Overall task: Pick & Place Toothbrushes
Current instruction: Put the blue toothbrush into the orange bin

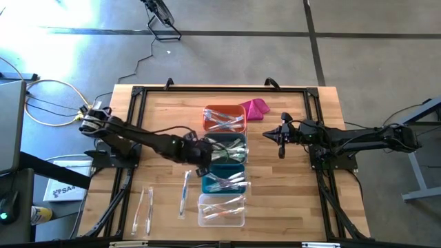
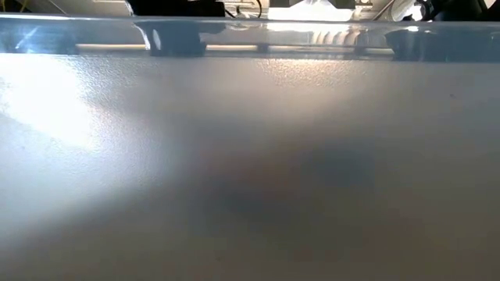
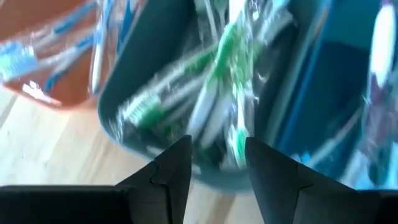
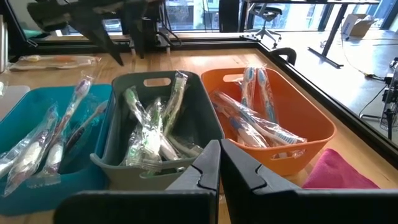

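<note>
Left end effector (image 3: 216,160) hangs open and apparently empty over the grey bin (image 1: 227,149) of green toothbrushes (image 3: 214,81), right end effector (image 1: 281,136) shut, idle; glossy wrappers risk slipping or lifting several together.

Only a fragment, "SA", can be read on the white printed sheet (image 1: 63,189) lying on the floor beside the tabletop; the rest is illegible.

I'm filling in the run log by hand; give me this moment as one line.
left tool: open, empty, over grey bin of green toothbrushes | right tool: shut, waiting beside bins | loose toothbrushes on table
</note>
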You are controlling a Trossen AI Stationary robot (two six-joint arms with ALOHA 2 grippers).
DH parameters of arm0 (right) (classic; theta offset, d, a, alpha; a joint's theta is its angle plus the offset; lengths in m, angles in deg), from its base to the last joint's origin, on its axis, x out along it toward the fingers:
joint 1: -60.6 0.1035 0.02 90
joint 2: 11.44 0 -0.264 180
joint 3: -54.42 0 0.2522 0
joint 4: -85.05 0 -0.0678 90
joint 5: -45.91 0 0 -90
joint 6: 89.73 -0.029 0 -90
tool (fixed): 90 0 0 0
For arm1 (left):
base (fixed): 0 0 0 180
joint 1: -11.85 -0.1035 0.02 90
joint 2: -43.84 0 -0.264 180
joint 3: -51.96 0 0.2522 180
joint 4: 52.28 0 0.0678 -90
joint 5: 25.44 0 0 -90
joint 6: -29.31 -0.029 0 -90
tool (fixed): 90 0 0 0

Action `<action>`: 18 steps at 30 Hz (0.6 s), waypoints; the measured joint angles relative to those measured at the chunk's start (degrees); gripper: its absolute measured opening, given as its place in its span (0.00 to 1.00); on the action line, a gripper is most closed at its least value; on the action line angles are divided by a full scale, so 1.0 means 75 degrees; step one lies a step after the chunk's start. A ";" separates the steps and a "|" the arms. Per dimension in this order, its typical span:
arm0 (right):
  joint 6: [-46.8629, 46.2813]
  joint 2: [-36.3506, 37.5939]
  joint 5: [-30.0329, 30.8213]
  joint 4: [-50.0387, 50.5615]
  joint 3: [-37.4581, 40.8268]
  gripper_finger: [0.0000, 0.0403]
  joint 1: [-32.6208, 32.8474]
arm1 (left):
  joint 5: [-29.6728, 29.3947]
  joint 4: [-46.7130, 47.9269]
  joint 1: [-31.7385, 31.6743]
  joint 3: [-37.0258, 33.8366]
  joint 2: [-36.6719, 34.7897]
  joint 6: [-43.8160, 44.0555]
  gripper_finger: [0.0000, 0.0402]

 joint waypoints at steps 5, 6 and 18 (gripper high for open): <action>0.0000 0.0000 -0.0002 -0.0002 0.0000 0.01 0.0000 | -0.0001 0.0618 0.0410 0.0204 0.0000 0.0442 0.36; 0.0000 0.0000 -0.0002 0.0000 0.0000 0.01 0.0000 | -0.0002 0.0660 0.0491 0.0209 0.0000 0.0543 0.36; -0.0017 0.0000 -0.0002 -0.0003 0.0000 0.01 0.0000 | 0.0537 0.0290 0.0983 0.0209 0.0003 0.0834 0.36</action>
